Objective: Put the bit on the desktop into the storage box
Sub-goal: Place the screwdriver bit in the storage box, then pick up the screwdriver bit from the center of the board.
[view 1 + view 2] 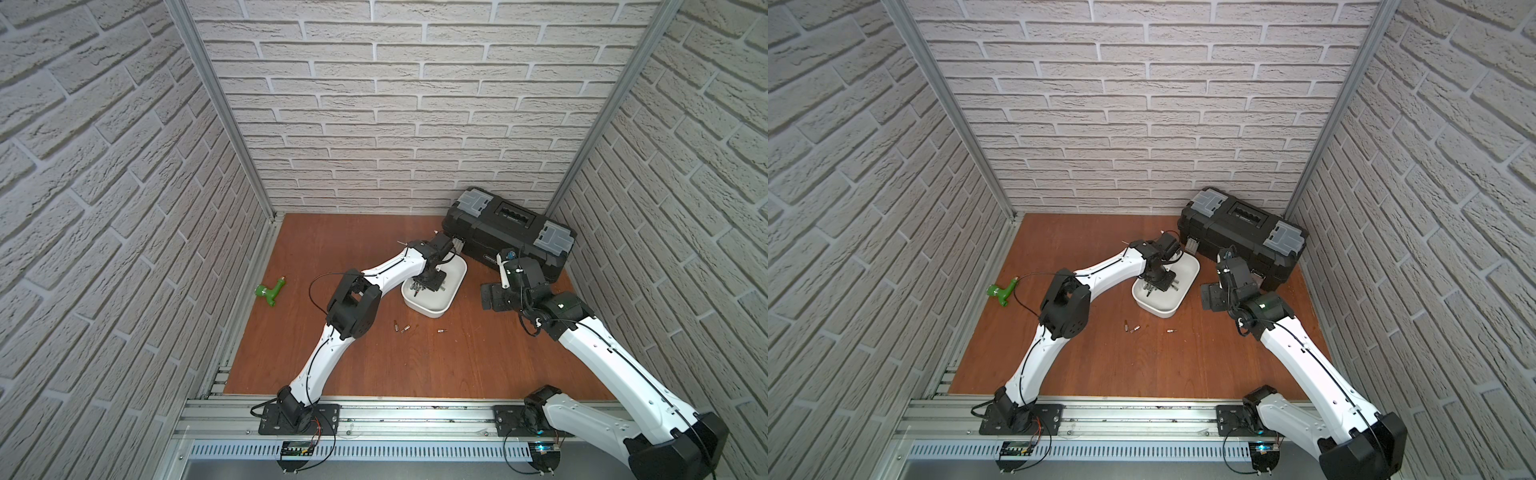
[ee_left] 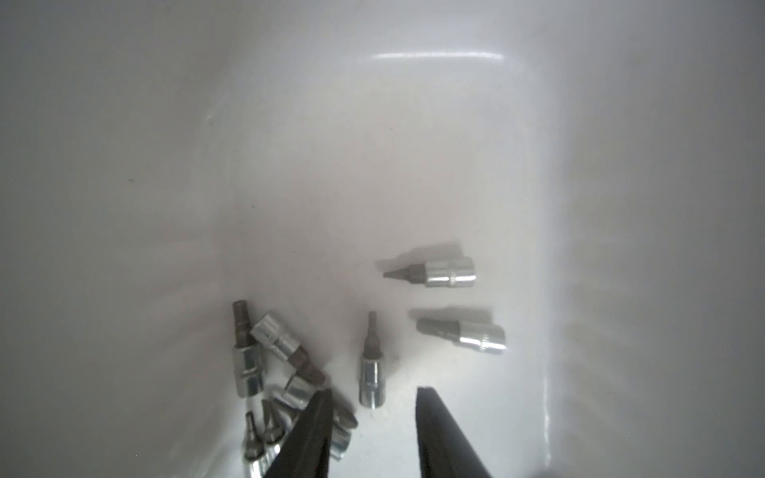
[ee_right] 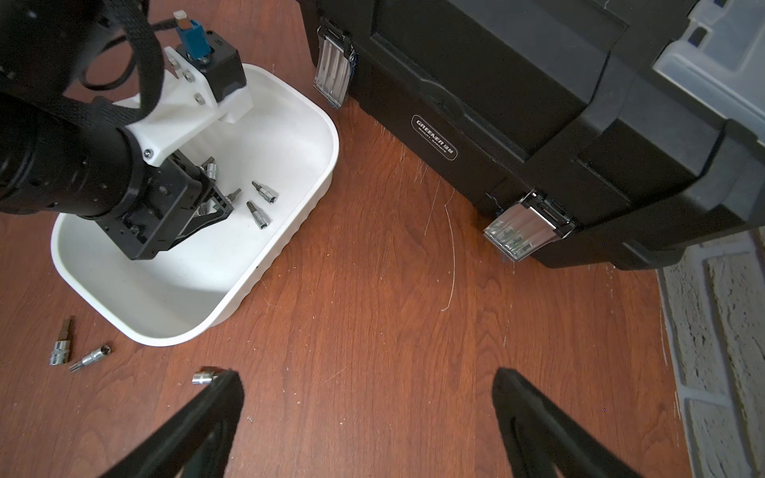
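Note:
The white storage box (image 1: 451,286) (image 1: 1183,282) stands on the reddish-brown desktop (image 1: 374,365) in front of the toolbox. My left gripper (image 1: 419,286) (image 2: 374,391) reaches down inside it, jaws parted and holding nothing. One bit (image 2: 372,364) lies loose on the box floor just beyond the fingertips, among several others (image 2: 447,275). Three bits (image 1: 396,325) (image 1: 405,328) (image 1: 441,331) lie on the desktop in front of the box. My right gripper (image 1: 488,297) (image 3: 367,372) hovers open over bare wood to the right of the box, one finger partly covering a bit (image 3: 205,376).
A big black toolbox (image 1: 511,232) (image 3: 538,103) with grey lid compartments stands shut at the back right, close behind the box. A green T-shaped tool (image 1: 270,291) lies at the left of the desktop. Brick-patterned walls enclose three sides; an aluminium rail (image 1: 374,411) runs along the front.

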Robot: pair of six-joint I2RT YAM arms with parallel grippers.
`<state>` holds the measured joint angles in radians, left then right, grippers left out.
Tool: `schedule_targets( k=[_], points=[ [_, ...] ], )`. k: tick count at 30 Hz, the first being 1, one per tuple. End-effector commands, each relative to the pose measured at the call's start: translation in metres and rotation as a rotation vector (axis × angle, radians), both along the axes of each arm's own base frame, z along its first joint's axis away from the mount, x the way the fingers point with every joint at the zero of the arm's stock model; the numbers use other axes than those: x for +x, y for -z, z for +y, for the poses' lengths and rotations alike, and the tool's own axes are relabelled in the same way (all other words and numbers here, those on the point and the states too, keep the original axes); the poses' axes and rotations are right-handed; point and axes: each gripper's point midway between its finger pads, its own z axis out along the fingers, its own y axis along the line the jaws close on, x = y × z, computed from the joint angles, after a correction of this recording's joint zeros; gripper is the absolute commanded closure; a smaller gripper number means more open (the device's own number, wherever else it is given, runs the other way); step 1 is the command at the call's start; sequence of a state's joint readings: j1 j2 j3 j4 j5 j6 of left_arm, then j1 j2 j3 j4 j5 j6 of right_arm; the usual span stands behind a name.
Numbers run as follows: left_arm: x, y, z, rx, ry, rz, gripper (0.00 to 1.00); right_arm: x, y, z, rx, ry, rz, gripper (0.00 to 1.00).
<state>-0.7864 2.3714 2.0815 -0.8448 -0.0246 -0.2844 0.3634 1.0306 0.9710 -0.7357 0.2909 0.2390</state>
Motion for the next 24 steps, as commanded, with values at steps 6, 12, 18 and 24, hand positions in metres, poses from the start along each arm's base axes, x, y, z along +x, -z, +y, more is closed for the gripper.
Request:
schedule_targets(
  k=[6, 12, 18, 24],
  points=[
    [-0.006, -0.063, 0.005, -0.072, 0.0, -0.099, 0.55, 0.002, -0.014, 0.004, 0.027, -0.032, -0.042, 0.01],
    [-0.013, -0.089, 0.018, -0.091, -0.009, -0.16, 0.53, -0.004, -0.018, 0.008, 0.043, -0.064, -0.03, 0.01],
    [-0.022, -0.116, 0.039, -0.102, -0.036, -0.256, 0.48, -0.011, -0.025, 0.008, 0.04, -0.089, -0.037, 0.01],
    [-0.034, -0.145, 0.068, -0.128, -0.075, -0.365, 0.36, -0.019, -0.034, 0.009, 0.024, -0.136, -0.046, 0.01]
  ],
)
